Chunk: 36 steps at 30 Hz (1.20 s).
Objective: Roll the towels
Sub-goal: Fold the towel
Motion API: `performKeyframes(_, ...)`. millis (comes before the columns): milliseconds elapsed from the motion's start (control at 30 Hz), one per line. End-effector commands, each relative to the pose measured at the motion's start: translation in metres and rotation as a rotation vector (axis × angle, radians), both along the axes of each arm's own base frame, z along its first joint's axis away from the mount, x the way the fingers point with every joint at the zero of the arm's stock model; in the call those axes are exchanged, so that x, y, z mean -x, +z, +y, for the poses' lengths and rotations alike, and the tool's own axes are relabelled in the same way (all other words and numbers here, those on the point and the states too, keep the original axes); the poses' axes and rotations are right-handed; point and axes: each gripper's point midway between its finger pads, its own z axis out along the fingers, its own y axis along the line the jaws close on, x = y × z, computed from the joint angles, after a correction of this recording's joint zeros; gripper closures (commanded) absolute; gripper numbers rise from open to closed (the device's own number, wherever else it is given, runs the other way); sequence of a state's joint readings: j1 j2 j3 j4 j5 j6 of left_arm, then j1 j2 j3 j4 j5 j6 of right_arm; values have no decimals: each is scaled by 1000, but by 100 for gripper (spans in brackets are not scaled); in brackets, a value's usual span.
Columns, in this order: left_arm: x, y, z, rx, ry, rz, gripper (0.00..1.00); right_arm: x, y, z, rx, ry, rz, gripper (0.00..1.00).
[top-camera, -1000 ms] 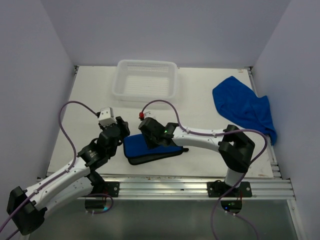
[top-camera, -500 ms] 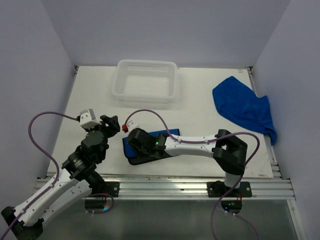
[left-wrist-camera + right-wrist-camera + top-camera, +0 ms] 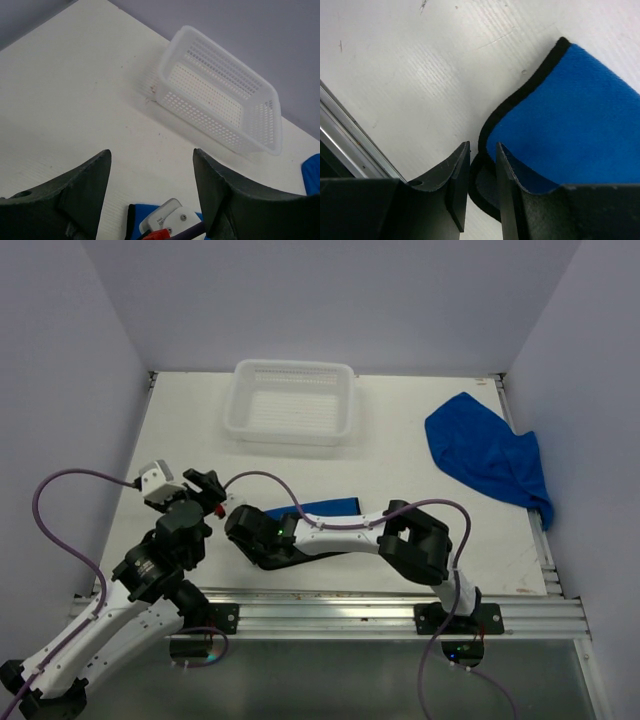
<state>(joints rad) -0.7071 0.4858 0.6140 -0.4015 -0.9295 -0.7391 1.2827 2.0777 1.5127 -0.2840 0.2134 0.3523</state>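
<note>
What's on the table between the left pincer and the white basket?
Nothing: only bare table between the left pincer and the basket, shown in the left wrist view.

Folded towel (image 3: 325, 507) centre; crumpled towel (image 3: 485, 455) right

Left gripper (image 3: 210, 490) withdrawn leftward, right gripper (image 3: 481, 156) apparently slid to left edge of towel (image 3: 580, 125)

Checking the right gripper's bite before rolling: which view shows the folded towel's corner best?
The right wrist view: the folded towel is close up, its black-trimmed corner running into the gap between the fingers. In the top external view the right arm covers most of it; the left wrist view catches only a blue sliver.
</note>
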Motion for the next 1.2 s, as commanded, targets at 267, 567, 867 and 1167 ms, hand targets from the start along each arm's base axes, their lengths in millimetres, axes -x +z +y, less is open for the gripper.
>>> performKeyframes(267, 6, 1, 19, 45, 119, -12, 28, 1, -10, 23, 49, 45, -42, 71)
performKeyframes(567, 5, 1, 18, 47, 110, -14, 28, 1, -5, 18, 43, 44, -64, 73)
performKeyframes(867, 8, 3, 21, 67, 113, -36, 28, 4, 22, 19, -31, 55, -72, 73)
performKeyframes(1167, 5, -1, 17, 51, 104, -18, 28, 2, 20, 17, -17, 59, -87, 72)
